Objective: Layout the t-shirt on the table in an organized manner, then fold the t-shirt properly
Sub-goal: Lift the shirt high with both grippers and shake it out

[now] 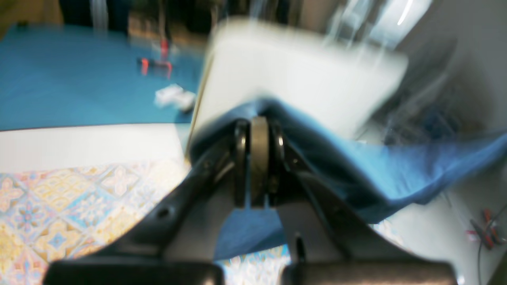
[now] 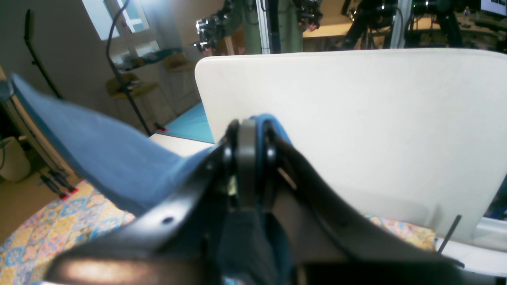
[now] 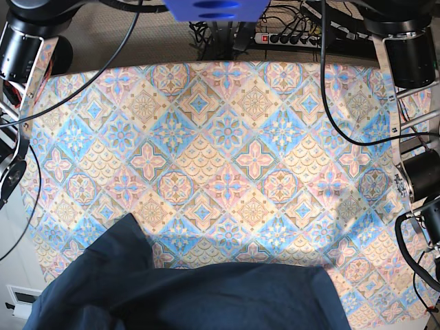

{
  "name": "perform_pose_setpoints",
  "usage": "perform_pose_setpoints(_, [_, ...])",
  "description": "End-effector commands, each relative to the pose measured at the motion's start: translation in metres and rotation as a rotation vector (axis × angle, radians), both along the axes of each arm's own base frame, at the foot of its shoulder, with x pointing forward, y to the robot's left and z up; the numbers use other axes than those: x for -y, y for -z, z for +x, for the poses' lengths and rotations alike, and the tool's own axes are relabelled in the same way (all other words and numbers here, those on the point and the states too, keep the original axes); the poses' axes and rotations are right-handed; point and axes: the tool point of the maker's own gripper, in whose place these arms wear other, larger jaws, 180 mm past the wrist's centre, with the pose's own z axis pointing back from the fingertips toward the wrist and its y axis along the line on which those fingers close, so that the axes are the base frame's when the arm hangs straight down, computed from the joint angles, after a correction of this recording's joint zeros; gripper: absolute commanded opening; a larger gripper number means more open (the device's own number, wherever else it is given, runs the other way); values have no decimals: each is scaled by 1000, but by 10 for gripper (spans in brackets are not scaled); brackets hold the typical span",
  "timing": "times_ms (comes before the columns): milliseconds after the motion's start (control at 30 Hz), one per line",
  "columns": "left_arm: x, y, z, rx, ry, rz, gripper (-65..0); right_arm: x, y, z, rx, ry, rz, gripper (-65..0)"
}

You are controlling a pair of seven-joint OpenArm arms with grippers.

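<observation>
aloft, t-shirt (image 3: 206, 299) in both fingers (image 1: 237, 138)

No readable text anywhere: nothing legible on the t-shirt (image 3: 206, 299), nothing on the table (image 3: 227, 137), and the left wrist view is too blurred for any lettering.

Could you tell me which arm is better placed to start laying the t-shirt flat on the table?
Neither clearly: the left claw and right claw are each shut on the t-shirt, which hangs lifted above the table. Both should probably lower it together.
</observation>
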Motion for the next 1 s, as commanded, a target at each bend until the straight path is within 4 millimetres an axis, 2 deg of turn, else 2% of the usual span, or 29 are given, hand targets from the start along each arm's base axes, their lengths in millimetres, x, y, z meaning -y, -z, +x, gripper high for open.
perform_pose_setpoints(0, [-16, -52, -8, 163, -52, -67, -650, 2, -37, -10, 113, 0, 28, -643])
perform_pose_setpoints(33, [-30, -47, -1, 147, -89, -101, -650, 3, -41, -11, 132, 2, 40, -643])
perform_pose_setpoints(67, [-36, -33, 7, 91, -92, -122, -650, 5, -44, -12, 146, 4, 51, -643])
perform_pose_setpoints(133, [-13, -21, 2, 27, -3, -53, -650, 3, -44, -14, 140, 3, 31, -643])
perform_pose_setpoints(200, [-5, -40, -9, 106, 4, -33, -650, 1, -56, -20, 184, 10, 14, -643])
perform_pose_setpoints(233, [-14, -50, -10, 150, -40, -57, -650, 4, -61, -23, 206, 18, 20, -643])
perform_pose_setpoints(267, [-30, -49, -3, 146, -94, -100, -650, 5, -60, -22, 206, 19, 24, -643])
perform_pose_setpoints(300, [-39, -39, 4, 105, -113, -127, -650, 4, -61, -22, 207, 19, 23, -643])
perform_pose_setpoints(333, [-38, -30, 6, 67, -95, -125, -650, 5, -62, -22, 212, 20, 28, -643])
perform_pose_setpoints(400, [-33, -37, -1, 93, -75, -116, -650, 4, -64, -24, 218, 18, 25, -643])
perform_pose_setpoints(467, [-40, -46, -1, 131, -113, -132, -650, 4, -69, -27, 239, 23, 15, -643])
perform_pose_setpoints(567, [-40, -37, 0, 89, -101, -125, -650, 6, -73, -31, 254, 25, 24, -643])
perform_pose_setpoints(700, [-49, -42, 1, 115, -134, -145, -650, 10, -67, -25, 237, 48, 15, -643])
perform_pose_setpoints(800, [-48, -32, 6, 72, -131, -134, -650, 11, -58, -19, 201, 66, -9, -643])
perform_pose_setpoints(900, [-54, -31, 8, 77, -148, -158, -650, 15, -50, -14, 166, 102, -52, -643])
perform_pose_setpoints(967, [-58, -19, 17, 30, -160, -184, -650, 6, -41, -6, 133, 97, -101, -643])
